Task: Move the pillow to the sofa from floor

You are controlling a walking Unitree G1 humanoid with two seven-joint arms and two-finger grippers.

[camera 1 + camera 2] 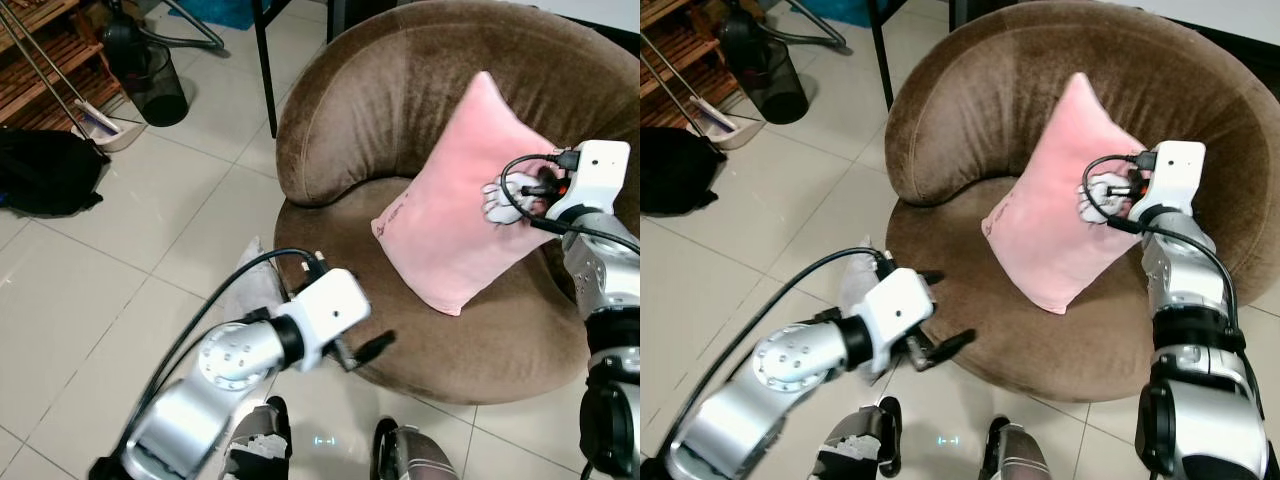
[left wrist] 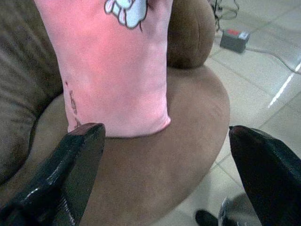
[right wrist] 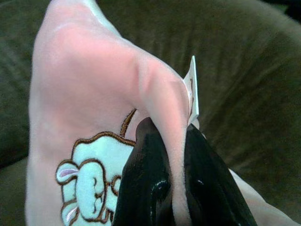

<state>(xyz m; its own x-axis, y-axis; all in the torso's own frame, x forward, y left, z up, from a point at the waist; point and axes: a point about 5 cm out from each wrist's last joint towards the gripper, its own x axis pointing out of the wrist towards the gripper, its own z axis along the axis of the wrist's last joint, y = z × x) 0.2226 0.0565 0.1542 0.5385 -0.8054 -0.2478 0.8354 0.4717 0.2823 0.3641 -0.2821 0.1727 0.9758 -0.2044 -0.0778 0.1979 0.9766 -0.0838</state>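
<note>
The right end effector (image 3: 176, 183) is clenched on a pinched fold of the soft, light pink fabric pillow (image 1: 455, 215), which stands tilted on the round brown velvet sofa (image 1: 350, 110) seat; the left end effector (image 2: 164, 174), released, hovers near the seat's front edge.

The pillow (image 1: 455, 205) stands on the sofa (image 1: 400, 110), seemingly leaning against its back; a bin (image 1: 155, 85) sits far left.

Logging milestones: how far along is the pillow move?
Mostly done: the pink square pillow stands on edge on the round brown velvet sofa, off the floor. In hand: right gripper pinches a fold of it. Left gripper is open by the seat. Left: release, retract.
</note>
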